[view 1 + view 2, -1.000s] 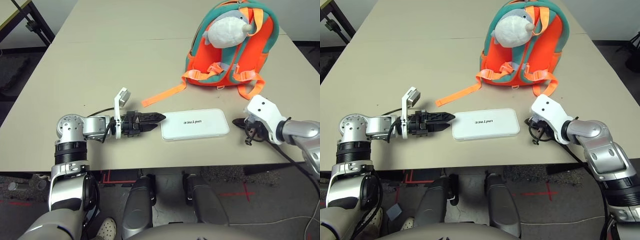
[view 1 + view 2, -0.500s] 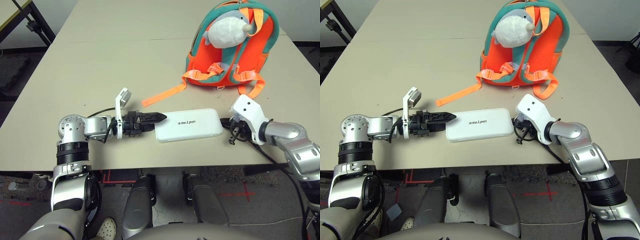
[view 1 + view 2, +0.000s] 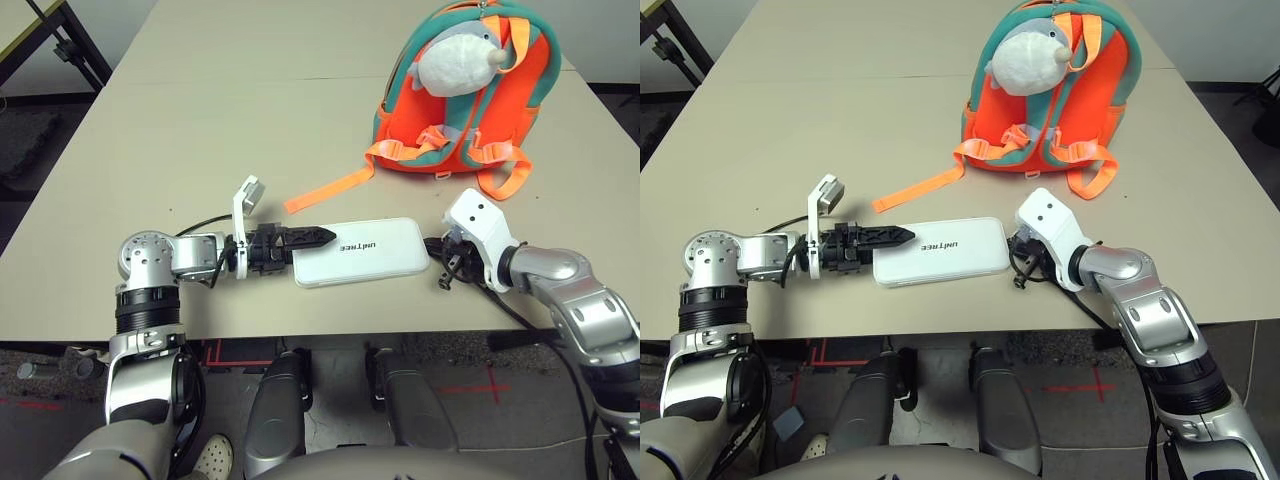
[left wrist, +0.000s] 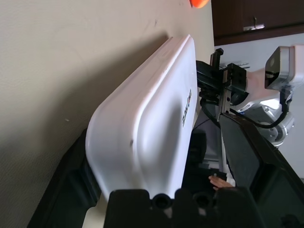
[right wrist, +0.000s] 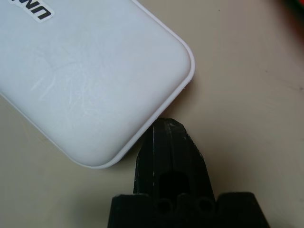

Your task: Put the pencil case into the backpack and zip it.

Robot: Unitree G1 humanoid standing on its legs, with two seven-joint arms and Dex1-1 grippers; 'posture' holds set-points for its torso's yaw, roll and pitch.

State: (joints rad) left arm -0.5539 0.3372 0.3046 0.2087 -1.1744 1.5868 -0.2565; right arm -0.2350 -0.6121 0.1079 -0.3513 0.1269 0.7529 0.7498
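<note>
The white pencil case (image 3: 362, 251) lies flat near the table's front edge, lettering up. Its left end sits between the fingers of my open left gripper (image 3: 312, 240), which points right along the table; the left wrist view shows the pencil case (image 4: 152, 109) with one black finger (image 4: 247, 156) on each side. My right gripper (image 3: 437, 252) is shut, and its tip (image 5: 166, 128) touches the case's right end (image 5: 90, 76). The orange and teal backpack (image 3: 500, 90) stands behind them, straps facing me, with a grey-and-white plush charm (image 3: 452, 58) on it.
One loose orange strap (image 3: 325, 190) trails from the backpack across the table toward my left gripper. The table's front edge (image 3: 330, 325) runs just below the case. A black cable (image 3: 200, 225) loops behind my left wrist. Bare tabletop stretches to the far left.
My right gripper has moved left, pushing the pencil case along the table until its left end slid between my left gripper's fingers. The left arm has stayed put.
</note>
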